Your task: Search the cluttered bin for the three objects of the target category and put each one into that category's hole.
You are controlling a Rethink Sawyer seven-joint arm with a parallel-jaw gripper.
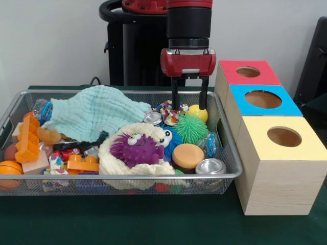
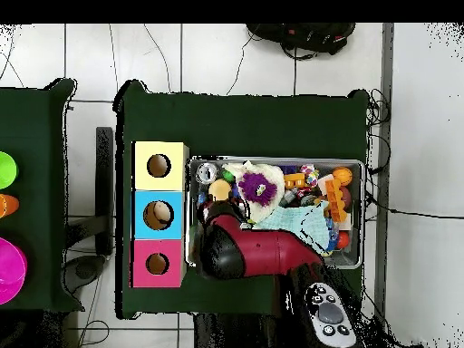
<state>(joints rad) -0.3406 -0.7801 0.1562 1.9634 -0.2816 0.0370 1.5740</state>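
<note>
Claw (image 1: 189, 101) spread wide, empty, fingertips low over my bin's (image 1: 231, 171) far right corner | yellow ball (image 1: 198, 113), green spiky ball (image 1: 190, 128) just below | boxes (image 1: 278, 163) beside bin.

silver wire-mesh bin (image 1: 227, 176) | pale mint cloth (image 1: 94, 115) far left | purple spiky toy (image 1: 134, 149) on cream fluff | green spiky ball (image 1: 190, 127) | yellow ball (image 1: 198, 113) | orange disc (image 1: 187, 155) | orange blocks (image 1: 27, 138) left | boxes on the right: red top (image 1: 249, 72) far, blue top (image 1: 263, 99), yellow top (image 1: 283, 137) near | dark green table (image 1: 153, 219)
</note>
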